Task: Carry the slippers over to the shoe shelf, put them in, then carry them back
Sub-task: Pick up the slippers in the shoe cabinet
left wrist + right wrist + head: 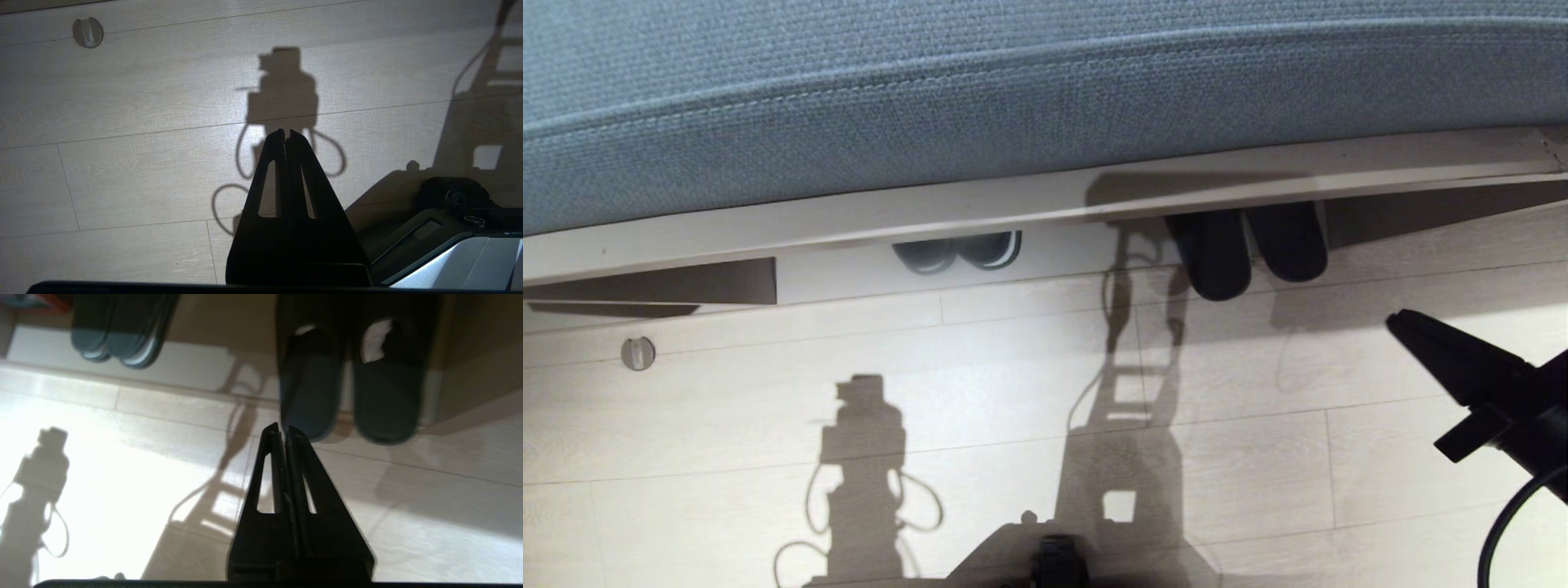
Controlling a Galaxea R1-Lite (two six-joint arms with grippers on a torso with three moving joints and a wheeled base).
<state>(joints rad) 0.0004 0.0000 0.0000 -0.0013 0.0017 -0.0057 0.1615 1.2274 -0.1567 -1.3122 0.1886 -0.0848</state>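
The slippers (351, 396) lie just beyond the closed right fingers (282, 457).

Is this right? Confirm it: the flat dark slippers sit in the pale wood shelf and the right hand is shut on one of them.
Not quite. The right hand is shut, but empty: the right wrist view shows its fingers pressed together short of the flat dark grey slide slippers. The rest holds: the pair rests in the pale beige wood shoe shelf, heels sticking out.
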